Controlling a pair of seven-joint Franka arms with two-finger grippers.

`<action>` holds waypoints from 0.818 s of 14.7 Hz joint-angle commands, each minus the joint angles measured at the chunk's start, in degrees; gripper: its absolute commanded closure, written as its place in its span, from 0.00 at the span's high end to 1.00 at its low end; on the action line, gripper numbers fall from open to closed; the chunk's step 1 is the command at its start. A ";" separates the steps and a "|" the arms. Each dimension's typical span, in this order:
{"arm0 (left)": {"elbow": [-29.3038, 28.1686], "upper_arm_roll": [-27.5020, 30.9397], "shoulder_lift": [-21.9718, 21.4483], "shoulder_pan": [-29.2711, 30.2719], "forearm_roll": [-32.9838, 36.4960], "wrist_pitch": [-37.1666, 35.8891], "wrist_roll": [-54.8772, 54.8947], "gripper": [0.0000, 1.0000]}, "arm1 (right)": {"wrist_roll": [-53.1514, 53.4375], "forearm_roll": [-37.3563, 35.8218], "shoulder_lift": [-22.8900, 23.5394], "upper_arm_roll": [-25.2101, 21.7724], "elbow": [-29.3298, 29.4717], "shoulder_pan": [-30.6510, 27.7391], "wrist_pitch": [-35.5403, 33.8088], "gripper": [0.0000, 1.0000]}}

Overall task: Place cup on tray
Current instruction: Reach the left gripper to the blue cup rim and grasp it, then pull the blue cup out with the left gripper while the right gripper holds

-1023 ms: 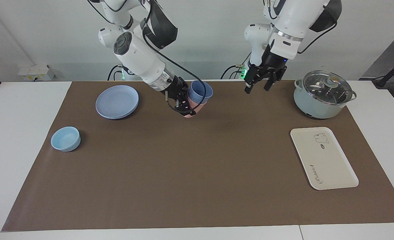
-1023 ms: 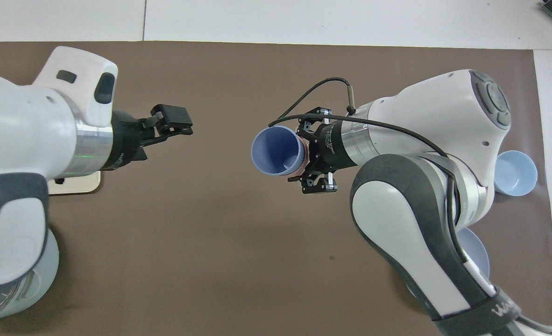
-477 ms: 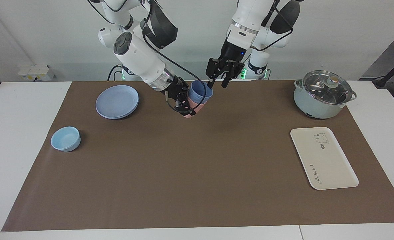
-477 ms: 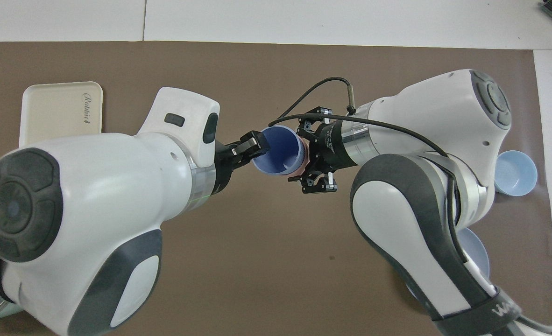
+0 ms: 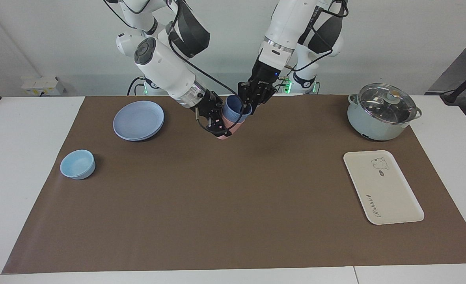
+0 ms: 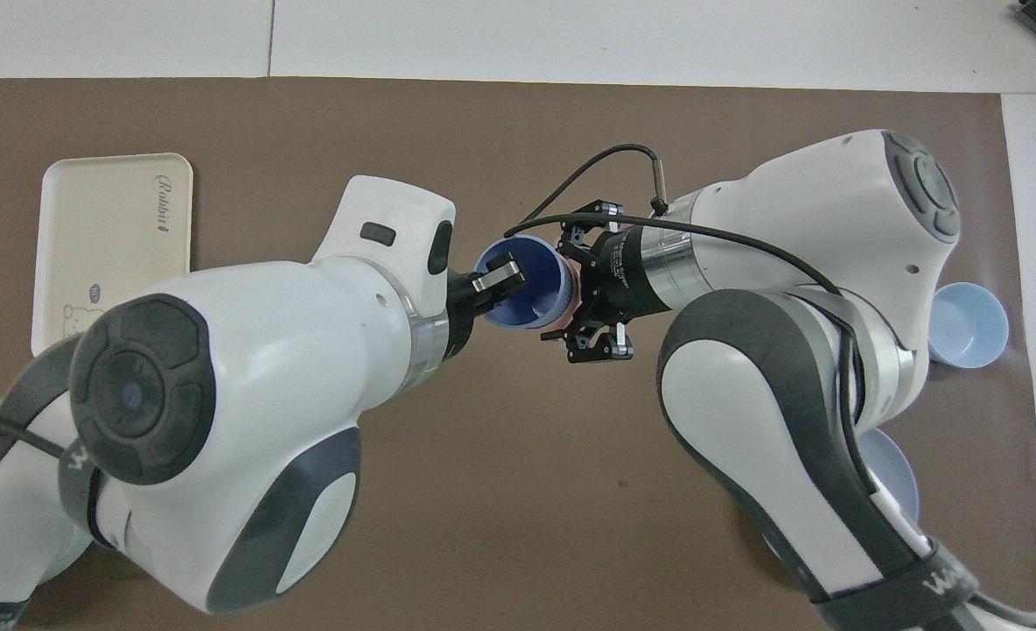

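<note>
I see the cup [image 5: 236,109], a medium-blue tapered tumbler, nested inside a pink tumbler [image 5: 227,128] and held tilted in the air over the brown mat [image 5: 233,205], mouth turned toward the left arm's end. The right gripper [image 5: 218,125] is clamped around the pink tumbler's lower body. The left gripper [image 5: 247,103] is at the blue rim — in the overhead view one finger [image 6: 502,273] lies inside the mouth, and I cannot tell how far apart the fingers stand.

The tray [image 5: 383,187], flat, cream-white, with rounded corners and a small bear drawing, lies well apart at the left arm's end of the table. Nearer the robots than it stands a pale round pot [image 5: 381,114] with a glass lid. At the right arm's end are a round blue plate [image 5: 138,120] and, farther from the robots, a squat light-blue bowl [image 5: 77,164]. The mat between cups and tray is bare, smooth and matte.
</note>
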 commanded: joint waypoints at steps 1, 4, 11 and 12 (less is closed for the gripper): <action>-0.51 0.96 -0.26 -1.10 -1.20 1.78 -0.81 0.00 | 1.36 -2.01 0.12 0.03 0.93 0.02 -0.38 0.00; 2.91 1.13 0.88 -0.57 -1.20 -1.72 -1.61 0.00 | 1.27 -2.10 0.03 0.03 0.93 -0.24 -0.38 0.00; 16.71 2.19 0.00 4.34 -1.37 -19.03 -1.00 0.00 | 0.66 -1.66 -0.14 -0.41 0.40 -1.03 -0.91 0.00; 17.42 2.19 -0.08 6.44 -1.28 -20.45 -0.65 0.00 | 0.57 -1.66 -0.14 -0.41 0.31 -1.73 -1.26 0.00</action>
